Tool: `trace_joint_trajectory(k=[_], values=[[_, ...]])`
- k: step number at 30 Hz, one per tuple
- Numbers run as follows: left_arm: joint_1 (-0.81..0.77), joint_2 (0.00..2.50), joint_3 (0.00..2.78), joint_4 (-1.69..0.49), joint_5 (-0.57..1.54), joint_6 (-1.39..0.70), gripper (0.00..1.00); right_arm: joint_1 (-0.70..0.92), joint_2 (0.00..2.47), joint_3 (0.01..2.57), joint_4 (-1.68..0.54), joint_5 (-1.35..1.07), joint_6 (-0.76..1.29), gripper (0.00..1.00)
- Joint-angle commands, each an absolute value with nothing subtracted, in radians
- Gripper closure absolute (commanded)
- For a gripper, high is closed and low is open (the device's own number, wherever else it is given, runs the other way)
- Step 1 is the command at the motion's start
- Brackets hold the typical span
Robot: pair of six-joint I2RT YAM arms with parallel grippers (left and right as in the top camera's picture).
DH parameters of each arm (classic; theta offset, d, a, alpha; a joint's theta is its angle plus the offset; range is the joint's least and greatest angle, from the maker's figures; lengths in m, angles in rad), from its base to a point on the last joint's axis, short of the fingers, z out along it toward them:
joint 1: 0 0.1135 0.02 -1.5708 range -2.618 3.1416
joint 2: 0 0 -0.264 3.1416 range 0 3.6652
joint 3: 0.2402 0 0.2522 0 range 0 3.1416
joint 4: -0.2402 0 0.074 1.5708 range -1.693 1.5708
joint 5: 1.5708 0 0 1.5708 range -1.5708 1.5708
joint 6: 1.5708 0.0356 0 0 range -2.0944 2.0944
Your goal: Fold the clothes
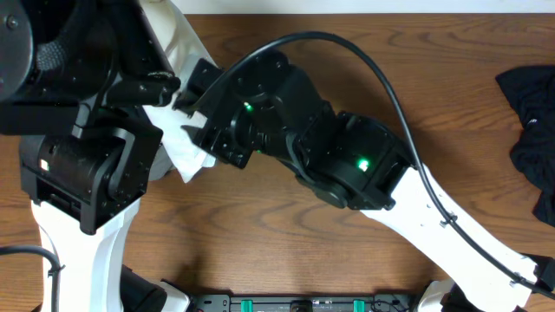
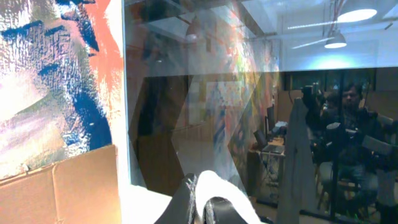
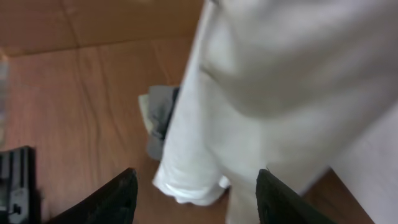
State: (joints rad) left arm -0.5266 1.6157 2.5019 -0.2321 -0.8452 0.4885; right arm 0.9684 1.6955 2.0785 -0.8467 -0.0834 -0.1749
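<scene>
The left gripper (image 2: pixel 205 208) is clamped on the white shirt (image 3: pixel 249 93), holding it up, and the right gripper (image 3: pixel 196 193) gapes open just before the hanging cloth.

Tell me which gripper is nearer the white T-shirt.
Left. The left gripper is shut on the white T-shirt; the right gripper is open, the fabric hanging ahead between its fingers, ungripped.

Black-white arms (image 1: pixel 451 217), green lights (image 1: pixel 363 164), black cable (image 1: pixel 312 35).
</scene>
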Motion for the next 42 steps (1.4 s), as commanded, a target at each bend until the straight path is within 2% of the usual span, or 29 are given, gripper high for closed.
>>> trace_joint_trajectory(k=[1, 14, 17, 20, 22, 26, 30, 37, 38, 40, 42], values=[[-0.537, 1.606, 2.523, -0.218, -0.855, 0.497, 0.94, 0.976, 1.724, 2.08, -0.829, -0.102, -0.165, 0.42], [-0.589, 1.605, 2.523, -0.218, -0.854, 0.498, 0.95, 0.995, 1.832, 2.08, -0.72, 0.059, -0.124, 0.4], [-0.589, 1.606, 2.523, -0.218, -0.854, 0.498, 0.94, 1.001, 1.832, 2.08, -0.705, 0.18, -0.1, 0.48], [-0.589, 1.606, 2.523, -0.218, -0.854, 0.498, 0.93, 1.002, 1.832, 2.08, -0.703, 0.261, -0.079, 0.49], [-0.589, 1.605, 2.523, -0.218, -0.854, 0.501, 0.94, 1.0, 1.832, 2.08, -0.706, 0.305, -0.059, 0.55], [-0.589, 1.605, 2.523, -0.218, -0.854, 0.506, 0.94, 1.0, 1.831, 2.08, -0.705, 0.373, -0.06, 0.57], [-0.589, 1.605, 2.523, -0.218, -0.854, 0.506, 0.94, 1.0, 1.83, 2.08, -0.691, 0.384, -0.06, 0.5], [-0.589, 1.605, 2.523, -0.218, -0.854, 0.506, 0.94, 1.0, 1.826, 2.08, -0.631, 0.324, -0.049, 0.54], [-0.589, 1.605, 2.523, -0.218, -0.854, 0.505, 0.94, 1.0, 1.825, 2.08, -0.628, 0.276, -0.049, 0.55], [-0.589, 1.605, 2.523, -0.218, -0.854, 0.506, 0.94, 1.0, 1.821, 2.08, -0.628, 0.228, -0.049, 0.74], [-0.588, 1.605, 2.523, -0.218, -0.854, 0.506, 0.94, 1.0, 1.818, 2.08, -0.632, 0.233, -0.049, 0.83]])
